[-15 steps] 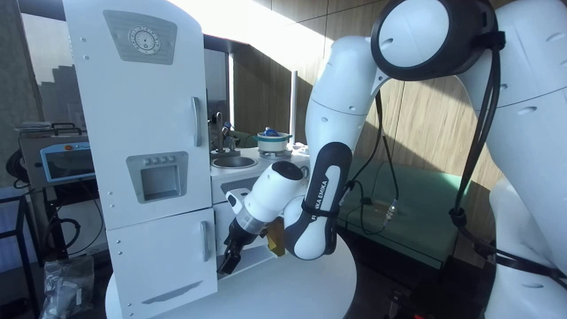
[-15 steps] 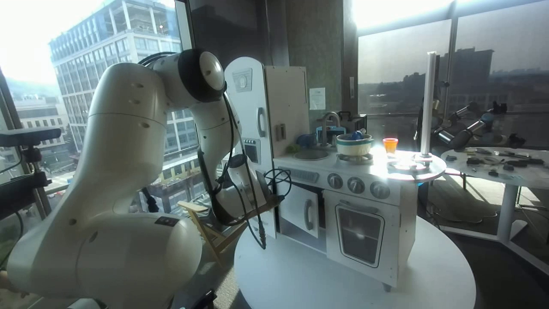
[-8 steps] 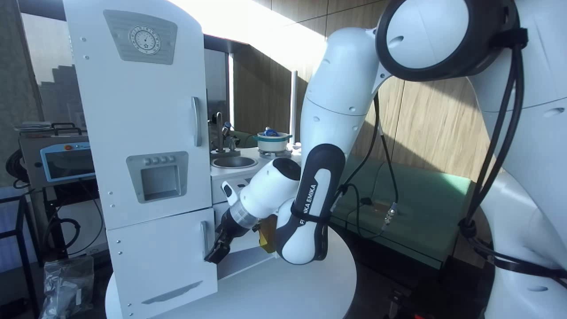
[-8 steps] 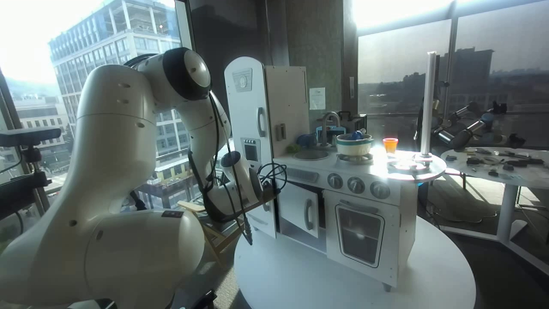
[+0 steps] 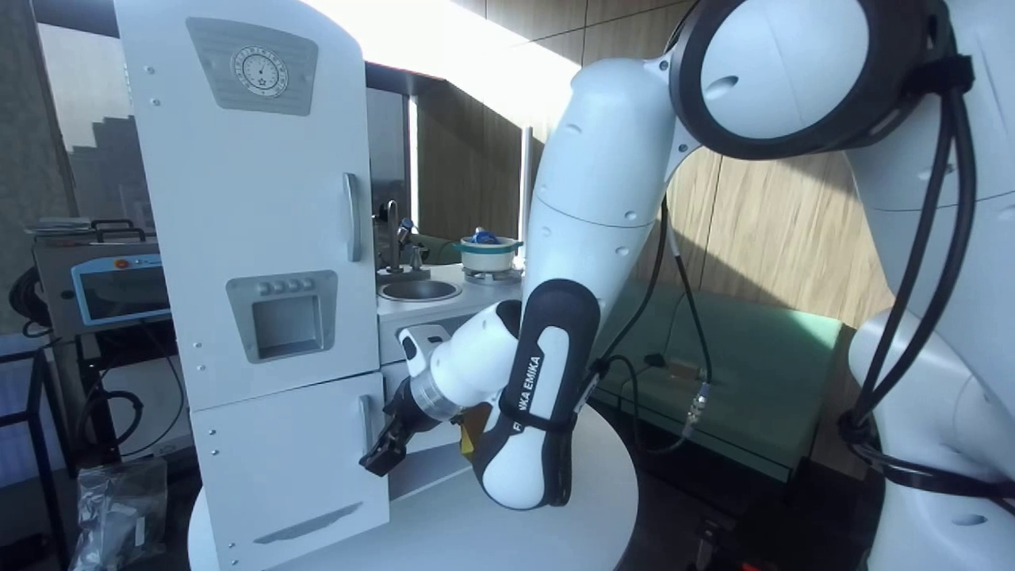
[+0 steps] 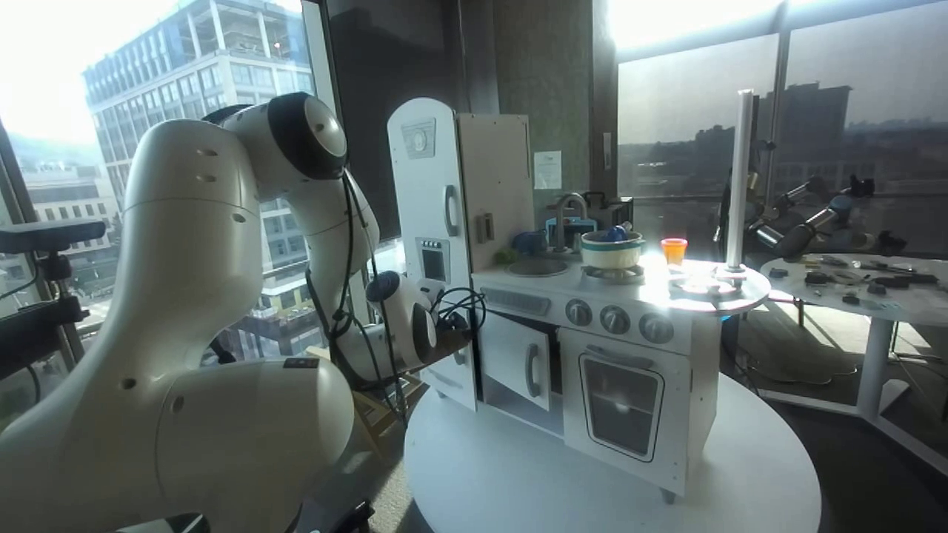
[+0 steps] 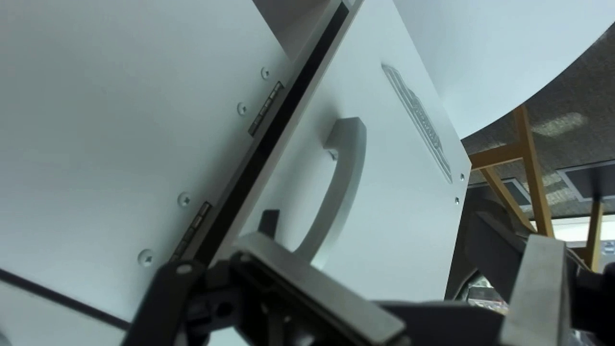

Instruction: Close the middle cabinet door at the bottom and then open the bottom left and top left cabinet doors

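The pincer [image 5: 383,458] held its fingers [image 7: 322,288] well parted, gripping nothing, just beside the curved gray handle [image 7: 347,180] of the bottom left door [image 7: 403,192]; in the wrist view one finger hid the handle's lower end, and contact could not be told. That door looked shut or nearly so. Because the handle did not seem to lie between the fingers, squeezing there risked missing it or jamming a finger against it. A crooked pull might have slid off, or dragged the toy kitchen [image 6: 498,185] over the bench [image 6: 533,481]. Next along, the bottom middle door [image 6: 509,359] stood ajar, a dark gap above it, so the first step seemed incomplete, and a bump might have swung it further. Higher up, the top left door [image 5: 262,198] looked shut, its upper handle [image 5: 353,218] untouched.
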Tool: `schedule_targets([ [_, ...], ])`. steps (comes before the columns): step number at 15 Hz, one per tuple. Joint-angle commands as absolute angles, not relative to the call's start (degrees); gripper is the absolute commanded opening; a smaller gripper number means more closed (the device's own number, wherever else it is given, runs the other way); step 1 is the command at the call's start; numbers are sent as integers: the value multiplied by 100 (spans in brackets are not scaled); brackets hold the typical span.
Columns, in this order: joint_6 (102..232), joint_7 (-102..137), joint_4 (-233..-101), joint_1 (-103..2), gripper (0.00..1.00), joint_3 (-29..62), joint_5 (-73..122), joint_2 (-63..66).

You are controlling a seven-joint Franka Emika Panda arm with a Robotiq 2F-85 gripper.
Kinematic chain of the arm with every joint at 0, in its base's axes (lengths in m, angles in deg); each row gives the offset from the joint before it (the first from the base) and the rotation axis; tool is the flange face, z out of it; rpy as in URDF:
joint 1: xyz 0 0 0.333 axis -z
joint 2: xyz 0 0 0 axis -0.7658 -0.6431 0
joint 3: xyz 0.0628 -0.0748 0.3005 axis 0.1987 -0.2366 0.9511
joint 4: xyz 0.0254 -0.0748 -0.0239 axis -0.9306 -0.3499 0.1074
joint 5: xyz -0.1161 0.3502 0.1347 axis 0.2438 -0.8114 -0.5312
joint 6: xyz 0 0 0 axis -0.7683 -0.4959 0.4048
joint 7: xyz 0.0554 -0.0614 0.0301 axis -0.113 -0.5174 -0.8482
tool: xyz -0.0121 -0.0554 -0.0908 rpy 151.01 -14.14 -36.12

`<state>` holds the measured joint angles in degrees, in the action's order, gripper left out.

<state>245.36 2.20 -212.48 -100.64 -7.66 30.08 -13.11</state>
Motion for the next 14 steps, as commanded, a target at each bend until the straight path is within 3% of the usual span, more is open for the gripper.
schedule_targets([
  [1,24608,-539,-21321,-9469,100,47,2441,-1132],
  [14,24530,-1306,-20756,-9083,100,819,1452,-1336],
])
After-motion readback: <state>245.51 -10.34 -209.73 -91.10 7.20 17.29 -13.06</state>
